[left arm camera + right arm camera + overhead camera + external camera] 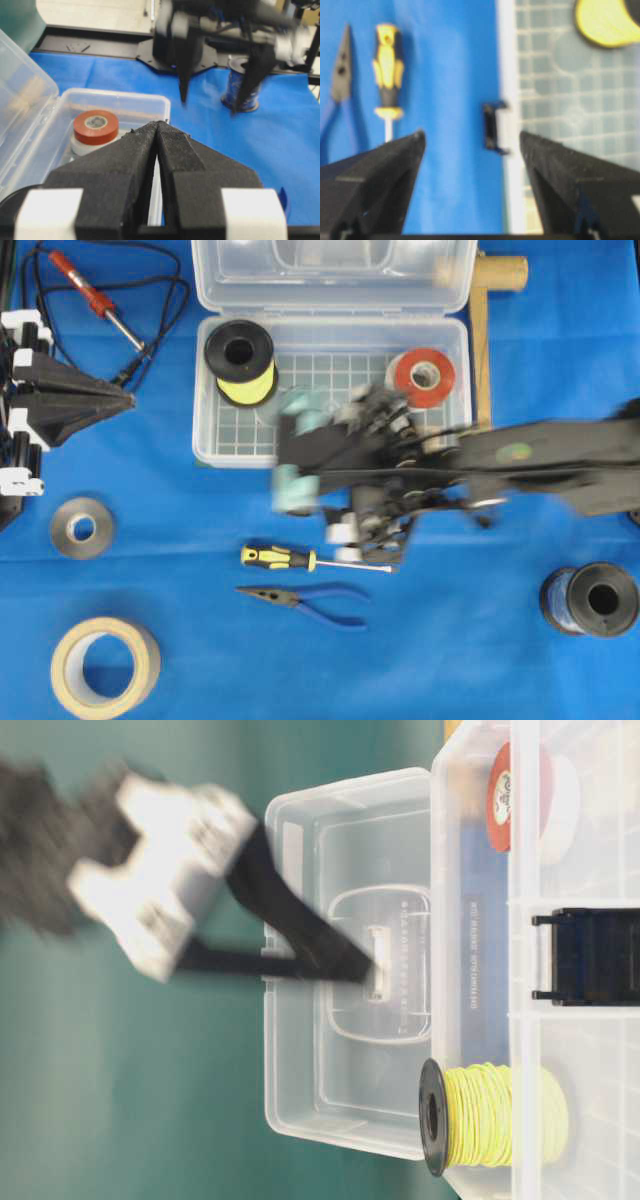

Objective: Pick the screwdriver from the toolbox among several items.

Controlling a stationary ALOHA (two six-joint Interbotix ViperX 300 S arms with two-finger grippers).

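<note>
1. Right gripper (472,145): spread wide, holding nothing, hovering over the front wall of the toolbox (235,452).
2. Screwdriver (285,558): lying on the desk (200,660), outside the toolbox front edge, just beside the pliers (310,600).
3. Left gripper (159,131): pressed together, empty.

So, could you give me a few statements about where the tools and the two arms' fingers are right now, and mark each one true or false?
1. The screwdriver lies on the blue cloth, outside the toolbox. True.
2. The right gripper is shut on the screwdriver. False: its fingers are wide open and hold nothing.
3. The yellow wire spool sits inside the toolbox. True.
4. The blue pliers are in the toolbox. False: they lie on the cloth beside the screwdriver.
5. The left gripper is open. False: its fingers are pressed together.
</note>
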